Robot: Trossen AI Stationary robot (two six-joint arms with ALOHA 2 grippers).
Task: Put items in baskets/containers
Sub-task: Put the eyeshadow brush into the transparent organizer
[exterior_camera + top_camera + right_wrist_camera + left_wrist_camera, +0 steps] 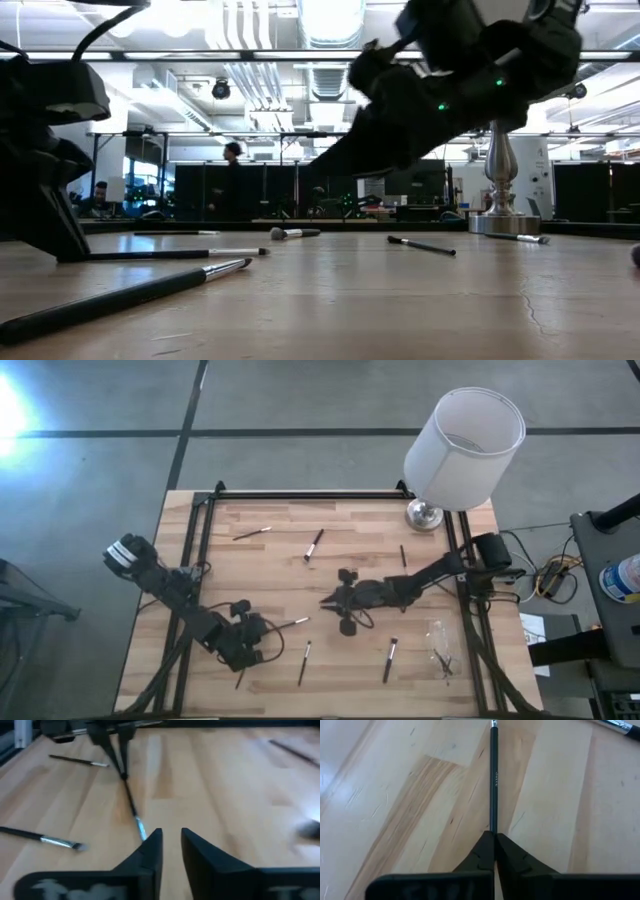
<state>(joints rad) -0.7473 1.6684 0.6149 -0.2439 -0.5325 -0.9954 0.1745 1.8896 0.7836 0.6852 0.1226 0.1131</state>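
- Left gripper point(494, 836), lower left of the high view: fingers pinched shut on the handle end of a thin dark brush point(494, 780) lying on the table point(350, 565).
- Right gripper point(171, 836), frame centre in the high view: fingers slightly apart, holding nothing, just short of that brush's bristle tip.
- Other brushes point(314, 545) scattered on the wood.
- Clear container point(441, 643) at lower right.
- White lamp point(462, 448) at upper right.

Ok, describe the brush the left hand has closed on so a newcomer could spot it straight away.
Start at the wooden table and go to its front left, where the left hand sits. A thin dark-handled brush juts from its shut fingers toward the right hand. It alone is gripped; the others lie loose.
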